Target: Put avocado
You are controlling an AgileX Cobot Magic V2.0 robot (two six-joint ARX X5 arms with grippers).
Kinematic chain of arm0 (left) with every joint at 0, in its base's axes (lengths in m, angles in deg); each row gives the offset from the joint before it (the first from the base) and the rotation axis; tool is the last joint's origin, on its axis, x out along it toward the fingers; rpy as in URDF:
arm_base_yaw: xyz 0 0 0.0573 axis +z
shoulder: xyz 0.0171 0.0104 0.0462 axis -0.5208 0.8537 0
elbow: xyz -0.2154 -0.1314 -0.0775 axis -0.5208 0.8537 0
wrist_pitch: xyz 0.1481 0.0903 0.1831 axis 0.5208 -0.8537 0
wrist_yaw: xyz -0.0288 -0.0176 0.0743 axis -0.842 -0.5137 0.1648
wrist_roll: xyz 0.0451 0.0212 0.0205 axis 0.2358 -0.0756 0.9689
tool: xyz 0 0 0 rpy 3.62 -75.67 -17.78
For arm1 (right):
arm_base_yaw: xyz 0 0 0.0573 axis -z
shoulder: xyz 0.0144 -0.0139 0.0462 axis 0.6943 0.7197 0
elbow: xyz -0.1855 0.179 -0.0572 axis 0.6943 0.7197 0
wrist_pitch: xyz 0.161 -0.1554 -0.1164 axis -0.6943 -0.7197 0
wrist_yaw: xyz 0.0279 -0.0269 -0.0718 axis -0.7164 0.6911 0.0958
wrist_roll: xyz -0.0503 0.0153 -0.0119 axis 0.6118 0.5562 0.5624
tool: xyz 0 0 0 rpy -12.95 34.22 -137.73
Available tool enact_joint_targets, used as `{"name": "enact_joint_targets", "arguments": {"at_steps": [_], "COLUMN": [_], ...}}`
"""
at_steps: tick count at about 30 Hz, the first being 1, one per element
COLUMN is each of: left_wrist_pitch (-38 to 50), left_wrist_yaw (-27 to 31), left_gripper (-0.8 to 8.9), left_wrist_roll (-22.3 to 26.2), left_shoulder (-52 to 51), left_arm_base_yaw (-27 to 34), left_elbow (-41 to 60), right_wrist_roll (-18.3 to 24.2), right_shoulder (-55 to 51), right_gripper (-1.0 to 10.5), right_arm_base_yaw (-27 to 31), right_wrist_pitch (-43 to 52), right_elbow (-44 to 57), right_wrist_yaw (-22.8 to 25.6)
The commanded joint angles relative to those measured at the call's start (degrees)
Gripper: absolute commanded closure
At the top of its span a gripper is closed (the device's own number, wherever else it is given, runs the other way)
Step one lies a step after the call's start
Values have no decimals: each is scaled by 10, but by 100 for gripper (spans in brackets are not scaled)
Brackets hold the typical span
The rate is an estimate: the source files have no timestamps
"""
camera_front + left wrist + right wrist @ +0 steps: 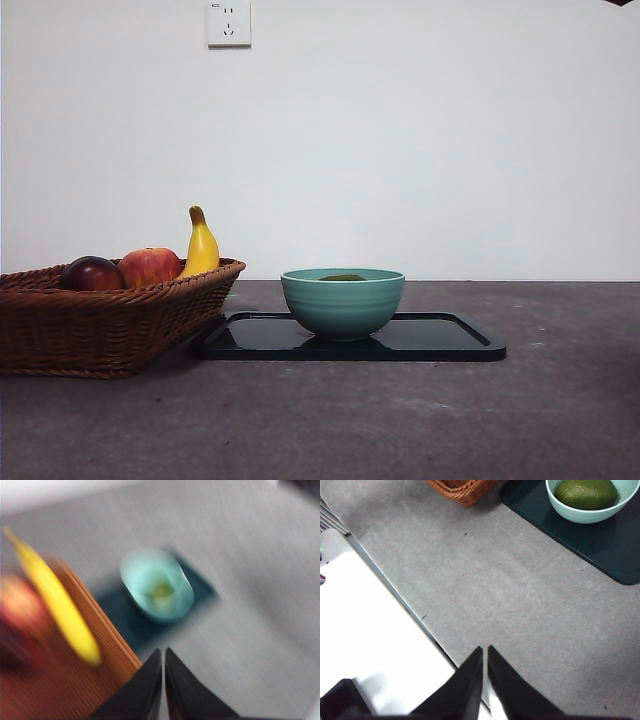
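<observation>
Item 1, avocado (pixel 586 493): dark olive-green, rounded oval, dull skin. It lies inside the bowl, loose, with no tool touching it. In the front view only a thin green sliver of it (pixel 343 277) shows above the bowl's rim; in the left wrist view it is a blurred green patch (pixel 162 591) at the bowl's bottom.

Item 2, bowl (pixel 343 303): teal, ribbed outside, upright. It stands on the tray, at about the tray's middle.

Item 3, tray (pixel 440 340): black, shallow, rounded corners, flat on the table, just beside the basket.

Item 4, basket (pixel 90 325): brown wicker, on the table to the left of the tray in the front view. Contents: one dark red-purple round fruit (pixel 92 273), one red-yellow apple (pixel 150 266), one banana (pixel 201 247) leaning up against the rim nearest the tray.

Item 5, table (pixel 400 420): grey, matt surface carrying all of the above.

Item 6, left tool (pixel 163 652): jaws pressed together with only a hairline gap, holding nothing. It hangs above the basket's edge, apart from the bowl. The left wrist view is heavily blurred.

Item 7, right tool (pixel 485 650): jaws likewise drawn narrow, tips nearly meeting, holding nothing. It hangs above bare table near the table's edge, well apart from tray and bowl.

Item 8, wall socket (pixel 228 22): white, on the wall behind.
</observation>
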Motion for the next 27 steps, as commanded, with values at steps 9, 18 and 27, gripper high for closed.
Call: {"name": "enact_joint_targets", "arguments": {"at_steps": [9, 18, 27], "left_wrist_pitch": [331, 342, 330], "left_wrist_yaw": [86, 127, 128], "left_gripper": [804, 804, 804], "left_wrist_roll": [83, 82, 76], "left_shoulder": [-181, -309, -376], "left_arm_base_yaw": [183, 225, 228], "left_elbow": [208, 383, 478], "right_wrist_roll": [-5, -6, -6], "right_shoulder": [4, 4, 4], "right_gripper": [940, 940, 940], "right_arm_base_yaw": [-6, -6, -6], "right_wrist_pitch": [5, 5, 5], "right_elbow": [-4, -4, -4], "right_wrist_yaw": [0, 0, 0]}}
